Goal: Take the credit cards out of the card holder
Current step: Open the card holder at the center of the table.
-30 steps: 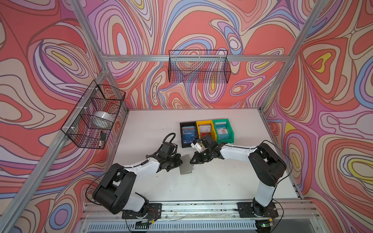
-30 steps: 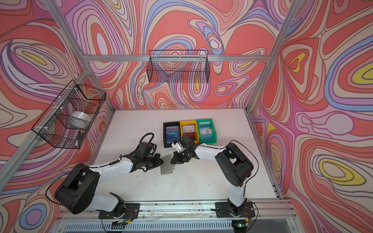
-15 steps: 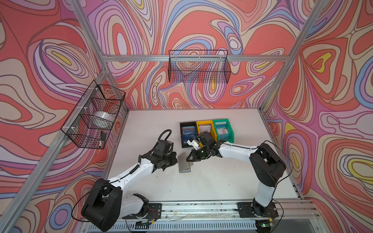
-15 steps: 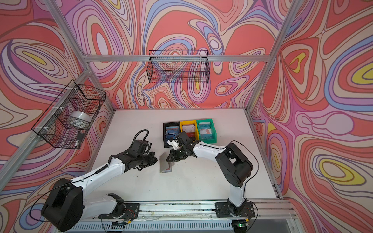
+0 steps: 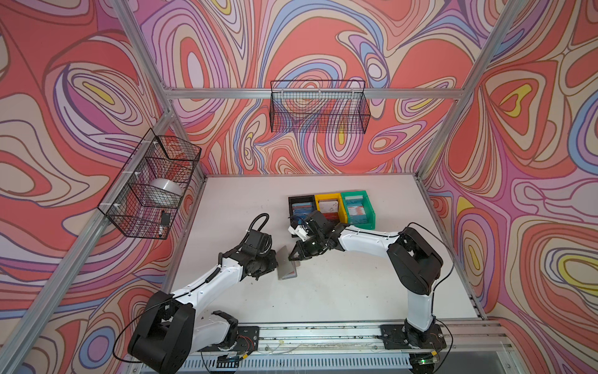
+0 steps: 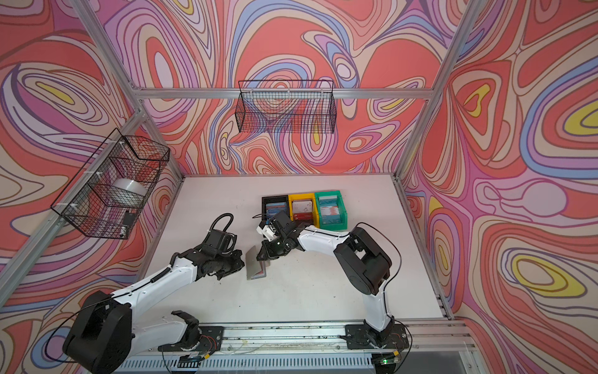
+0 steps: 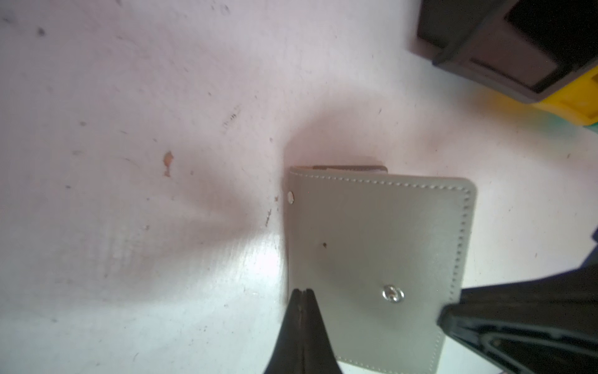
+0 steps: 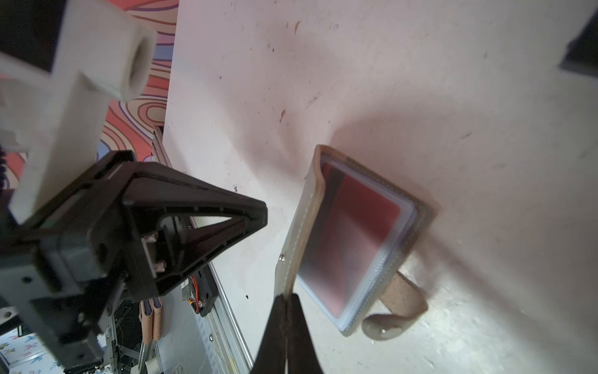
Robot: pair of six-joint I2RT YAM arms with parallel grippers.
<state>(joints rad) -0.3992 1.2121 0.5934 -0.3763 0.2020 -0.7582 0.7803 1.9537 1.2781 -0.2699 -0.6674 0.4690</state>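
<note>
Reaching in from the near left, the left gripper (image 7: pixel 301 294) has its jaws pressed together on nothing. Its tips sit just beside the outer face of the raised cover (image 7: pixel 372 233). The card holder (image 5: pixel 286 273) lies about the middle of the table (image 5: pixel 323 291), between the two grippers and just near of the bins (image 5: pixel 327 196). Its base is flat and its cover is tilted up.

Just beyond it, to the right, the right gripper (image 8: pixel 286 299) is likewise fully closed, tips at the cover's free edge. It appears to pinch the cover rather than prop it, though the contact itself is hard to make out. Inside, a red card (image 8: pixel 352 233) sits in the topmost of several clear sleeves (image 8: pixel 385 262), and the strap (image 8: pixel 401 301) curls loose on the table.

Handling: the card is judged thin, stiff, light and slick, kept in only by sleeve friction. The place to take hold is its bare edge at the sleeve mouth; which side that is cannot be told here. The holder is soft and light, so it probably lifts or slides with the card unless its base is pinned. The cover likely drops shut once unsupported.

Farthest, the three bins in a row hold loose red and blue cards (image 5: pixel 304 209).
</note>
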